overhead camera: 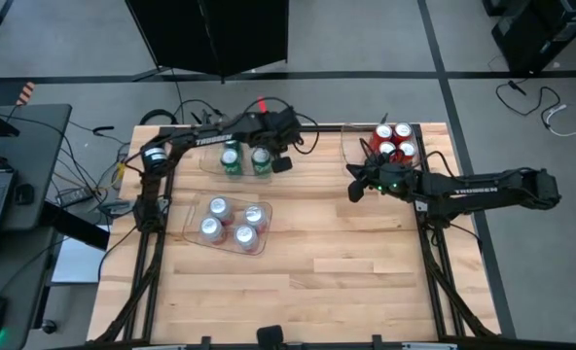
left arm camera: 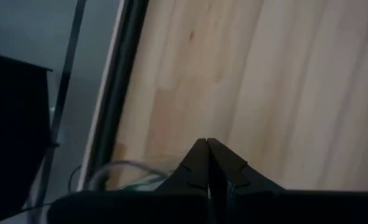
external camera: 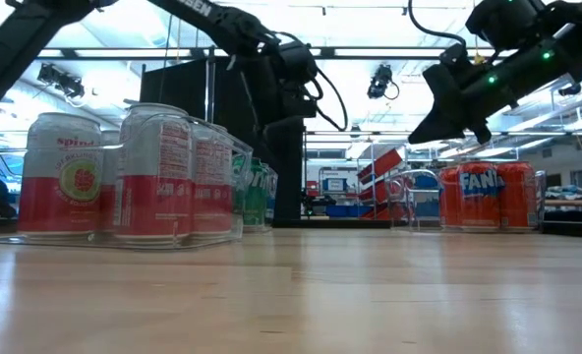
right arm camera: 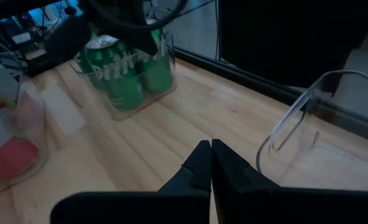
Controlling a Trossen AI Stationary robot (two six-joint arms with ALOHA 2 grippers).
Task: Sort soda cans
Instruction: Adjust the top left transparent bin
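Four red cans [overhead camera: 395, 141] stand in a clear tray at the table's far right. At least three green cans [overhead camera: 246, 160] show in a clear tray at the far middle; my left arm hides the tray's far part. Four silver-white cans [overhead camera: 232, 223] stand in a tray at left centre. My left gripper [overhead camera: 282, 165] hovers shut just right of the green cans, its fingertips [left arm camera: 207, 143] together. My right gripper [overhead camera: 354, 190] is shut and raised over bare wood, near and left of the red cans, and points toward the green cans [right arm camera: 128, 74].
The clear tray rim [right arm camera: 296, 121] of the red cans' tray curves close beside my right gripper. Bare wood [overhead camera: 366, 262] fills the near half of the table. A black frame edges the table, and cables and a side desk [overhead camera: 16, 185] lie off its left.
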